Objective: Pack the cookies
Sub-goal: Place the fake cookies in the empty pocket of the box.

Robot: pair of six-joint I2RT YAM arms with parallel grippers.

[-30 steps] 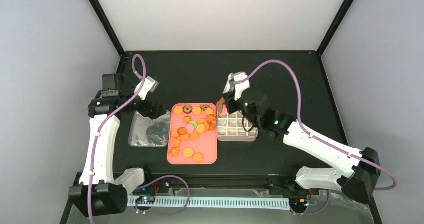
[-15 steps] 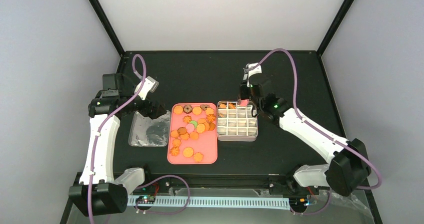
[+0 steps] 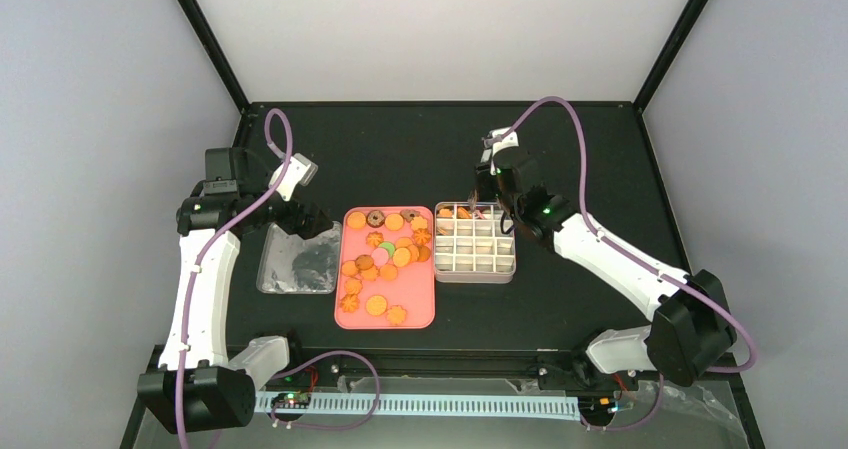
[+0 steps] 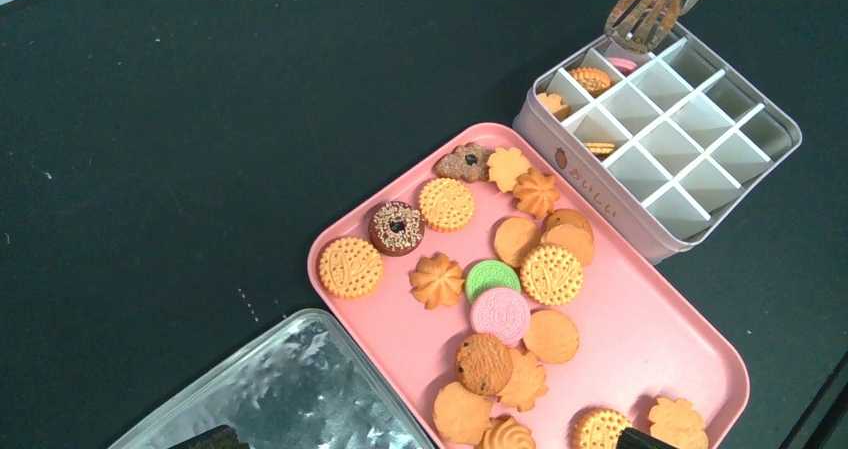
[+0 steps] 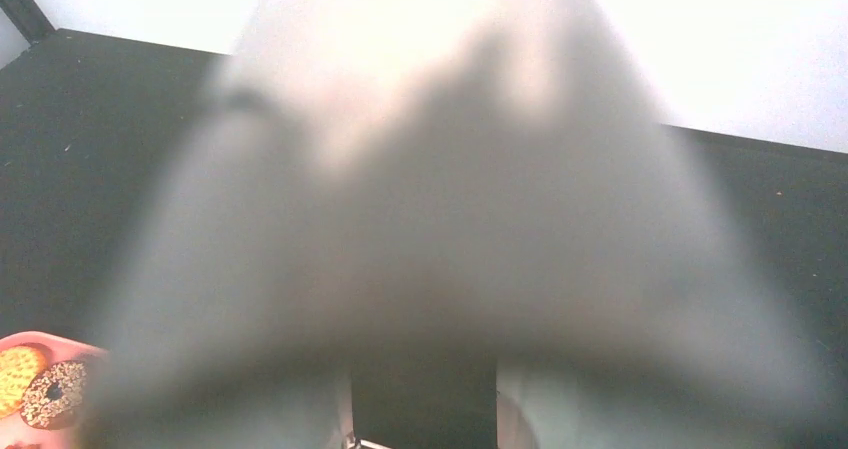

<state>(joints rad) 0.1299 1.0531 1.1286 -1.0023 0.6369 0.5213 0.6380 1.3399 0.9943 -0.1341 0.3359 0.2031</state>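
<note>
Black worktop, white walls | cookies (image 4: 550,274) mostly on pink tray (image 4: 655,344), a few in tin (image 4: 620,209) far cells | right jaws over tin's far row, state can't tell | left jaws wide open, empty, above silver lid (image 4: 290,389) | advice: release fully, lift straight clear of dividers | tin wall reads roughly "おいしい", not sure

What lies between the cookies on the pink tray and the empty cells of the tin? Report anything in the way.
Nothing visible. The tin sits open right beside the pink tray, most of its cells empty and uncovered. The right gripper hangs over the far row only, clear of the cookies' path to the rest.
</note>
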